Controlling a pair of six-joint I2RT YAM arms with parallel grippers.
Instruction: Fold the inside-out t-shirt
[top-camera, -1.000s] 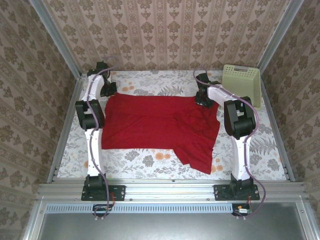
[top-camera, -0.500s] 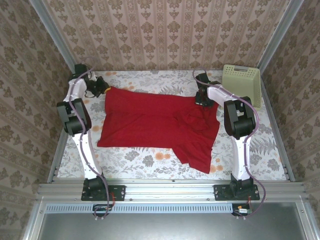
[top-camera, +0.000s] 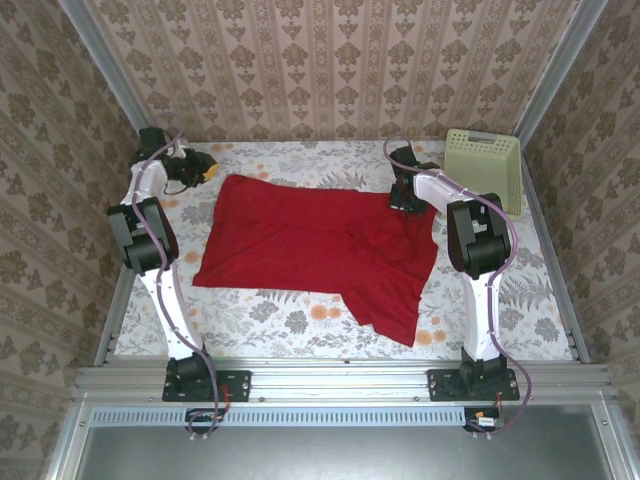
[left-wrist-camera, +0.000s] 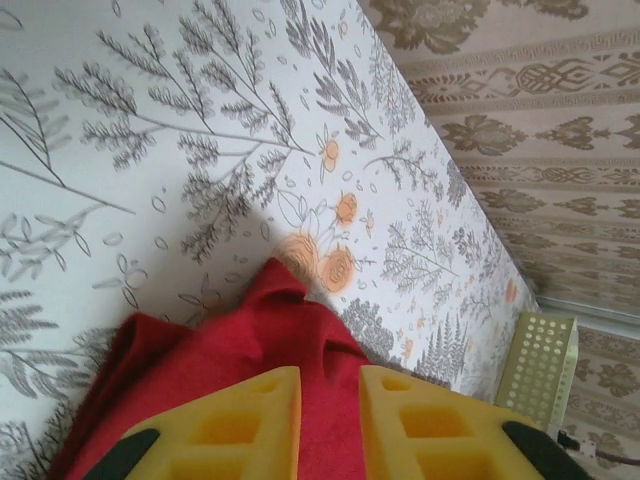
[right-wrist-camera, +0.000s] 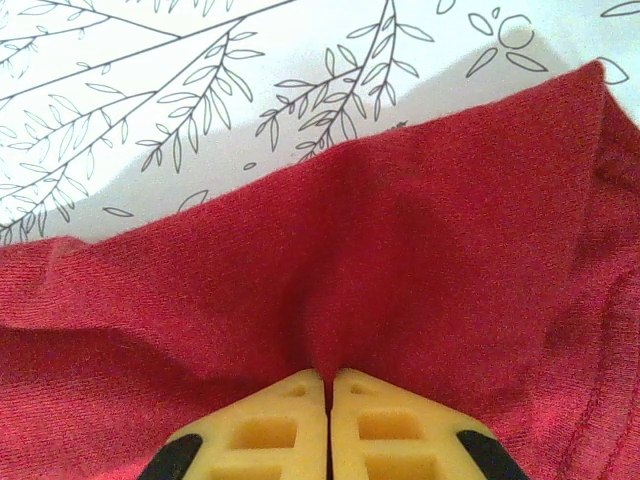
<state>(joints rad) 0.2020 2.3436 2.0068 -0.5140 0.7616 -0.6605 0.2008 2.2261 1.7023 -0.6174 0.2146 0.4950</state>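
Observation:
The inside-out t-shirt (top-camera: 310, 240) is plain red cloth, spread wide across the floral table, with one part trailing toward the near edge at the right. At the shirt's far left corner is my left gripper (top-camera: 203, 170). Seen from the left wrist, the left gripper (left-wrist-camera: 330, 372) has its yellow fingers (left-wrist-camera: 250, 420) parted, and red cloth (left-wrist-camera: 300, 330) lies beyond the empty gap. My right gripper (top-camera: 405, 200) sits at the far right corner. In the right wrist view that gripper (right-wrist-camera: 329, 372) is shut, pinching a ridge of the t-shirt (right-wrist-camera: 400, 250).
A pale green basket (top-camera: 485, 165) leans at the back right corner, also in the left wrist view (left-wrist-camera: 540, 365). Metal rails (top-camera: 130, 260) edge the table, with patterned walls close behind. Bare floral tabletop (top-camera: 520, 300) lies right of the shirt and along the near edge.
My left arm rose at the shirt's far left corner, and its jaws have parted. My right gripper closed on the cloth at the far right corner.

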